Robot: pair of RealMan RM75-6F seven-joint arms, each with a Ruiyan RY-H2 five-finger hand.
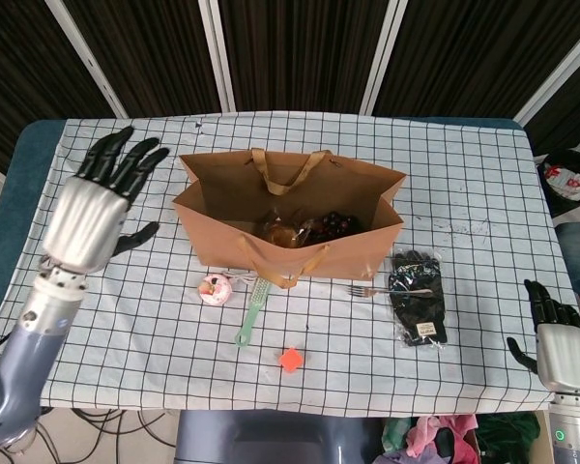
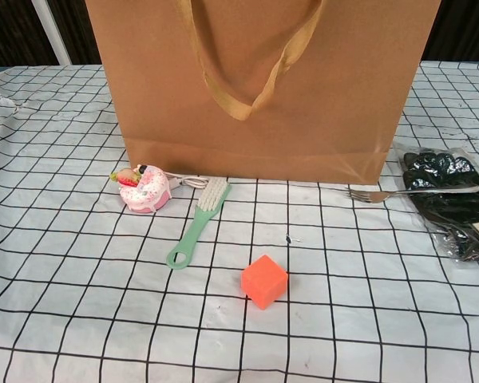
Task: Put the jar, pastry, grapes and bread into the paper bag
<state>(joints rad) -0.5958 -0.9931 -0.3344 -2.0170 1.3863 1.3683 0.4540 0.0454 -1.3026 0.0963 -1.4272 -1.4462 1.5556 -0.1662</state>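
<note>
While the left robot hand (image 1: 85,215) hangs raised over the left side of the surface (image 1: 483,193) with its fingers spread and nothing in them, it stands well apart from the paper bag (image 1: 300,253). The right robot hand (image 1: 557,343) sits low at the near right edge, fingers apart so far as the head view shows, also holding nothing, and well clear of everything on the checked cloth.

Inside the open bag, the head view shows a wrapped, round brownish item, probably the bread (image 1: 282,232), with a dark cluster beside it that looks like the grapes (image 1: 333,225). Whether the jar is in there too I cannot tell; the bag's near wall hides the bottom.

Just in front of the bag lies the pastry (image 2: 146,188), a small pink frosted piece, touching a white cord and next to a green brush (image 2: 198,221). An orange cube (image 2: 264,281) lies nearer the camera, while a fork (image 2: 411,192) and a packet of black gloves (image 2: 455,199) lie to the right.

My judgement is that the robot is between items, both hands free. The pastry appears to be left, so the next move calls for the left robot hand to come down beside the brush and close on it without snagging the cord.
</note>
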